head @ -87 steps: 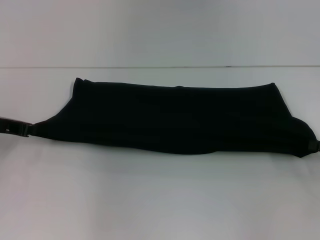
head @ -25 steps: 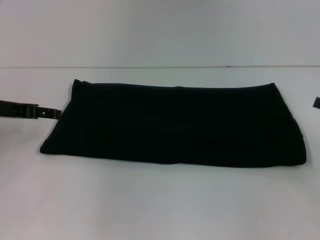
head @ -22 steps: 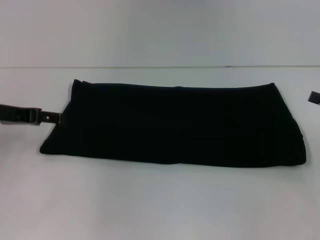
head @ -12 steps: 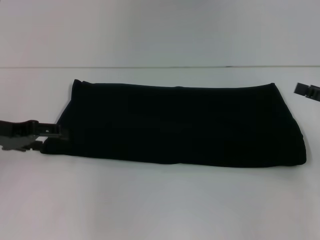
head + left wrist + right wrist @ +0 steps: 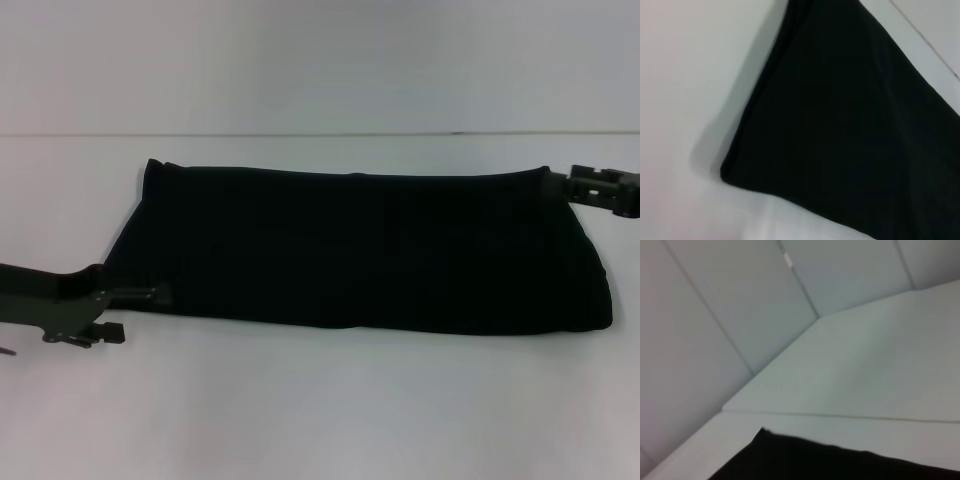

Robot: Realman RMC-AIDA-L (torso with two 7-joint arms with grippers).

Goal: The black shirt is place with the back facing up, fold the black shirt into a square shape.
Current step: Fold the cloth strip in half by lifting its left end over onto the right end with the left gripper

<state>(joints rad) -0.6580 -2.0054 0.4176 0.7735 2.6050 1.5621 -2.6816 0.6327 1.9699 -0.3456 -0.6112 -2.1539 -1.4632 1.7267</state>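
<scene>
The black shirt [image 5: 360,250] lies on the white table as a long folded band running left to right, with no print showing. My left gripper [image 5: 140,313] is at its near left corner, open, one finger [image 5: 150,293] lying over the cloth's edge and the other on the table just in front. My right gripper [image 5: 560,185] reaches in from the right to the shirt's far right corner. The left wrist view looks down on a corner of the shirt [image 5: 840,125]. The right wrist view catches only a strip of the shirt [image 5: 830,462].
The white table [image 5: 320,400] stretches around the shirt on all sides. A seam runs across it just behind the shirt. The right wrist view shows the table's back corner [image 5: 817,320] and panelled walls.
The stretched shirt was let go and settled flat. My left gripper moved from the shirt's left edge to its near left corner. My right gripper came in from the right to the far right corner.
</scene>
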